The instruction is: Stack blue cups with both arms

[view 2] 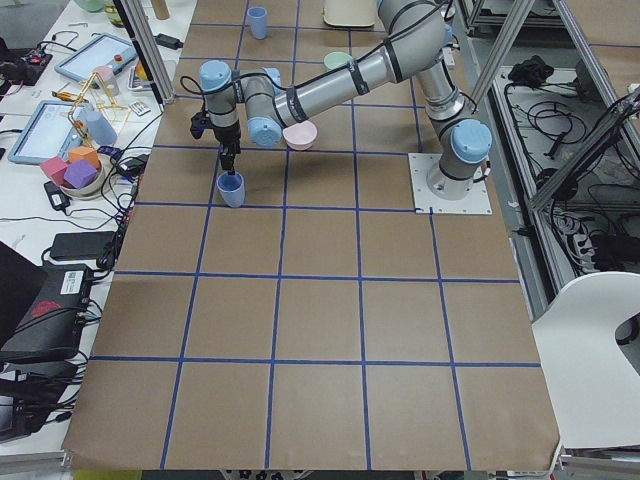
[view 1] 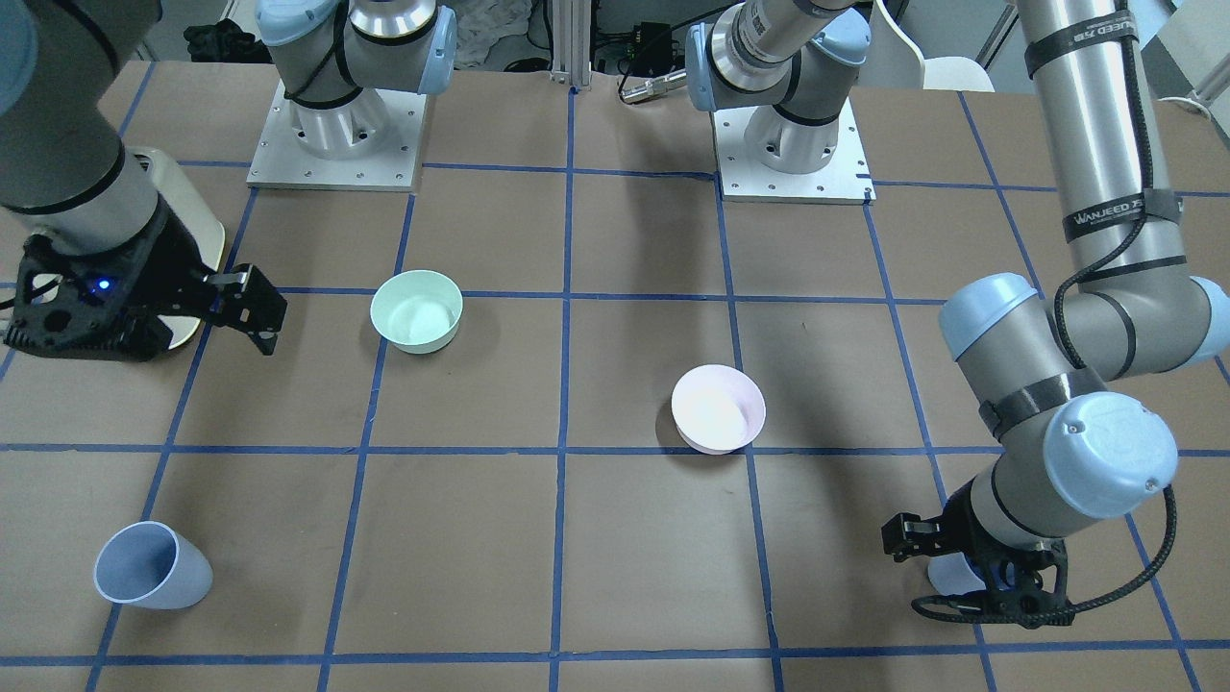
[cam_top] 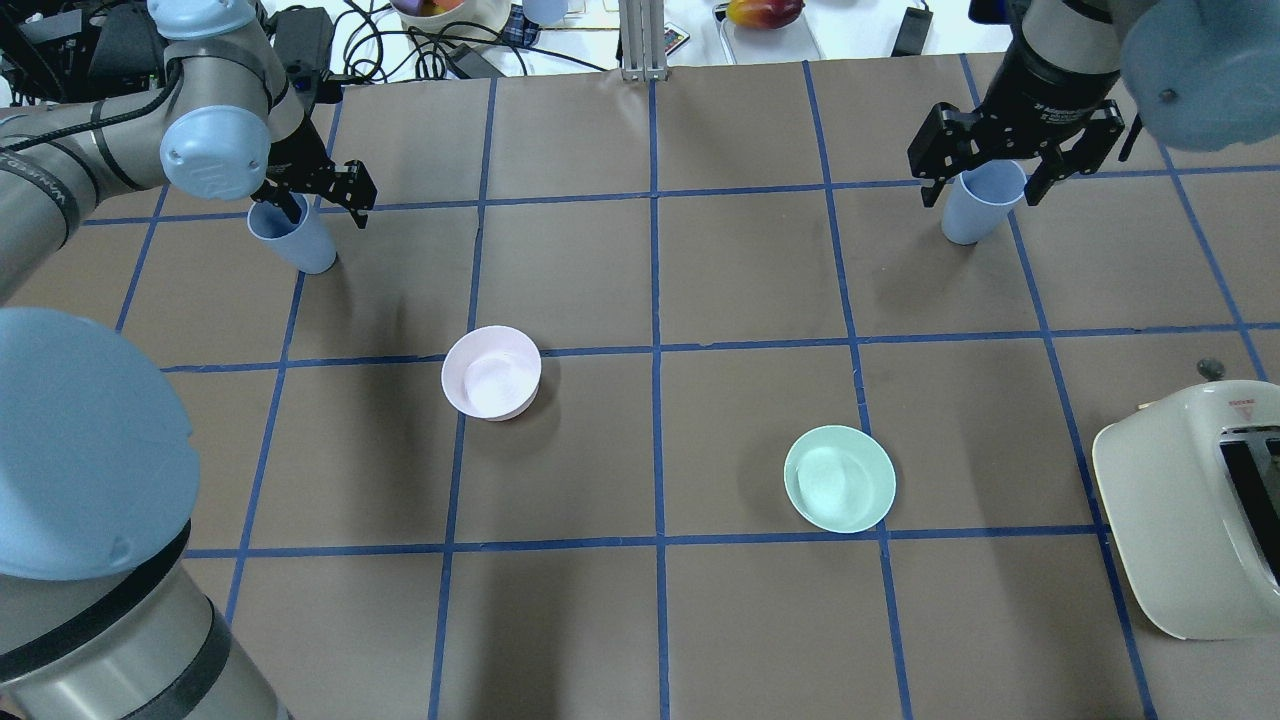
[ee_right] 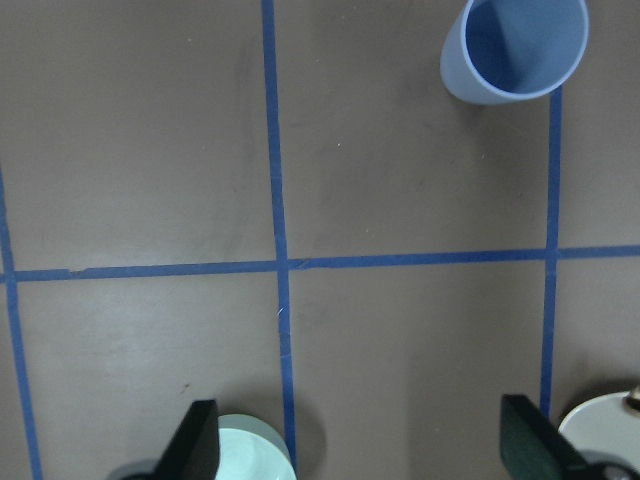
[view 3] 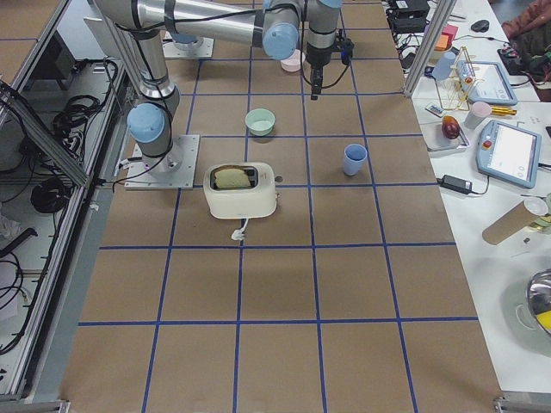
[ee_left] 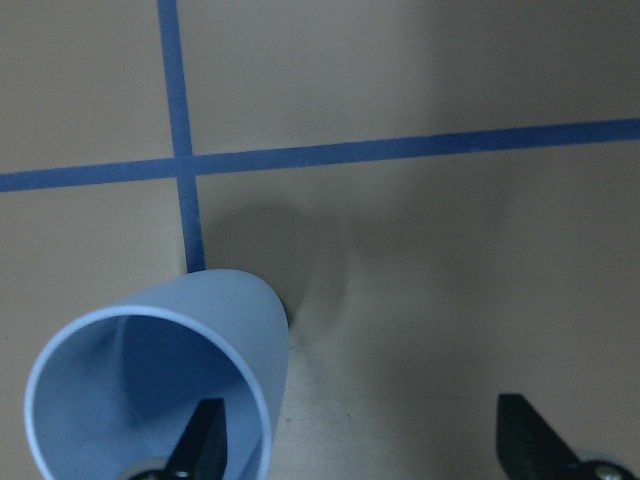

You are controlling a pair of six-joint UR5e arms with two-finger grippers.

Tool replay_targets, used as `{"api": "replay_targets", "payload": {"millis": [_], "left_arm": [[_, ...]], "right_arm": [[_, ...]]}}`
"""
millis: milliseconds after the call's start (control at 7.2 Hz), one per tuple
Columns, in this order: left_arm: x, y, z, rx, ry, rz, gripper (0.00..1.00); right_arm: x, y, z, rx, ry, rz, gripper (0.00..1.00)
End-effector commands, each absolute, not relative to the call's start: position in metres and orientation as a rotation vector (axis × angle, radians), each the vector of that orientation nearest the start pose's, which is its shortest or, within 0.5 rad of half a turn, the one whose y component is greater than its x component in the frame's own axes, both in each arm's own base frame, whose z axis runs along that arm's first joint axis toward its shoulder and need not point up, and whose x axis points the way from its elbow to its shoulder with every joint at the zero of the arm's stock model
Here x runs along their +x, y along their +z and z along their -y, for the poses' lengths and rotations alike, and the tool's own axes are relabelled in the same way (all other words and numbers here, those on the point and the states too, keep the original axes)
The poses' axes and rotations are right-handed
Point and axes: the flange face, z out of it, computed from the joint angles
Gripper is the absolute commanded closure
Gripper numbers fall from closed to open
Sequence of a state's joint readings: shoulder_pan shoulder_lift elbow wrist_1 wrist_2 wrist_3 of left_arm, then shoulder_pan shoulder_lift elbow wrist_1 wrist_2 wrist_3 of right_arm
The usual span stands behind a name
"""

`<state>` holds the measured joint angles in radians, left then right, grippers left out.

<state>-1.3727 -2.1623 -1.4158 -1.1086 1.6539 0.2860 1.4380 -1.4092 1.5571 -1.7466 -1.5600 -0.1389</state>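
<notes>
1. Cup A (ee_left: 130, 370): upright on table (cam_top: 650, 620), on robot's L half, far row. Base is just beside a blue tape crossing (ee_left: 185, 165).
2. L gripper (ee_left: 365, 450): fingers spread. L wrist view shows one fingertip (ee_left: 203, 440) inside cup A's mouth and the other well outside, so the cup wall stands between them. Contact w/ wall: cannot tell.
3. Cup B (ee_right: 515, 50): upright, on robot's R half, far row, just beside a tape line.
4. R gripper (ee_right: 355, 455): fingers spread wide, nothing between them.
5. Cups are well apart, not stacked. Pink bowl (cam_top: 491, 372) & mint bowl (cam_top: 840, 478) stand nearer the robot, in the span between the cups.
6. Writing:
   - Strap (view 1: 1105, 216) on L arm (view 1: 1086, 115) reads "WANJEED"; the rest is cut off by a cable.
   - Toaster (cam_top: 1170, 500) carries a red triangle label (cam_top: 1240, 405); wording too small to read.
   - White lettering on R arm (cam_top: 1060, 60) near the gripper: illegible.
7. View differences:
   - Overhead view shows R gripper overlapping cup B. Front & R wrist views show it raised and well apart from cup B, over by the toaster.
   - Front view hides most of cup A behind L arm. Overhead & L side views show cup A whole.
   - R side view alone shows a tan slice (view 3: 232, 178) in the toaster's top.
   - R wrist view catches the mint bowl's rim at its bottom edge.
</notes>
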Motion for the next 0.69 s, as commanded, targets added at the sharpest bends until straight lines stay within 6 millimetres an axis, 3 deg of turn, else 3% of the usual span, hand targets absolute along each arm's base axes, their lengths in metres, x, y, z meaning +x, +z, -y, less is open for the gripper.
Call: {"api": "replay_targets", "payload": {"millis": [0, 139, 417, 556], "left_arm": [[0.021, 0.253, 0.706, 0.139, -0.011, -3.049, 0.88], [0.021, 0.254, 0.706, 0.138, -0.011, -3.045, 1.0], [0.023, 0.26, 0.705, 0.136, -0.014, -3.022, 1.0], [0.023, 0.271, 0.705, 0.132, -0.039, -3.019, 1.0]], "right_arm": [[0.015, 0.377, 0.642, -0.199, -0.204, -3.163, 0.0], [-0.006, 0.37, 0.673, -0.176, -0.23, -3.161, 0.0], [-0.035, 0.336, 0.737, -0.243, -0.227, -3.166, 0.0], [-0.044, 0.318, 0.749, -0.232, -0.209, -3.158, 0.0]]}}
